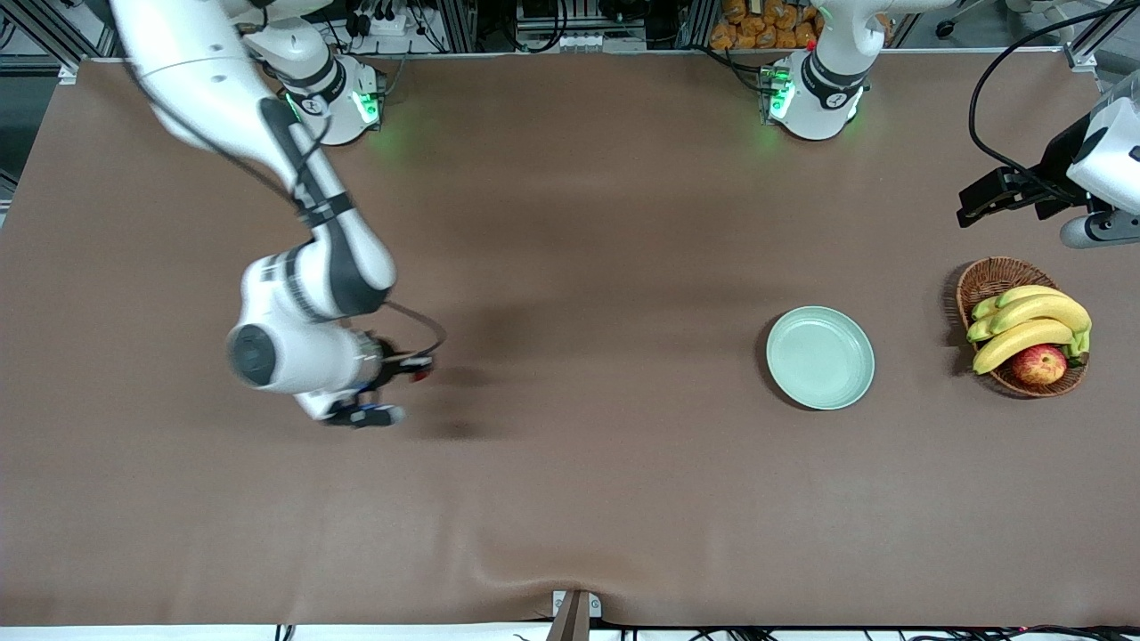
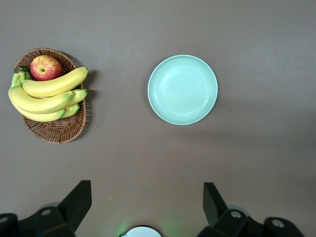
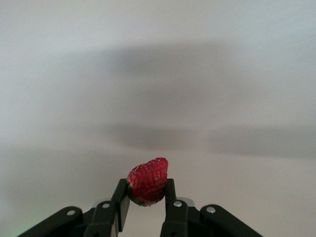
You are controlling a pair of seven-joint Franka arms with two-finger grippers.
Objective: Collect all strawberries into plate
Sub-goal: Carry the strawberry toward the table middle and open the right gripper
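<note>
A wide brown table [image 1: 570, 499] fills the scene, with the two arm bases along one edge and aluminium framing and cables past it. The plate [image 1: 820, 358] is the landmark: pale mint green, round and bare inside, lying toward the left arm's end of the table. Just beside the plate, closer still to that end, sits a wicker basket [image 1: 987, 278] holding a bunch of bananas [image 1: 1033, 325] and an apple [image 1: 1039, 364].

The right arm reaches out well apart from the plate, toward the right arm's end of the table. Its right pincer [image 1: 419, 367] is pinching a strawberry [image 3: 148, 180], the two fingers [image 3: 120, 200] pressed against the berry's sides with the red tip poking out past them. In the front view the berry is only a small red speck at the fingertips. No other strawberries can be seen on the table in any view.

The relation that matters: the plate lies a long way from the held berry, straight along the table's length toward the left arm's end, so the carry looks like a long sweep in that direction before any release. The left arm is much the nearer one to the plate; it waits with the left pincer [image 2: 147, 202] spread wide and holding nothing, hanging above the table near the plate and basket.
</note>
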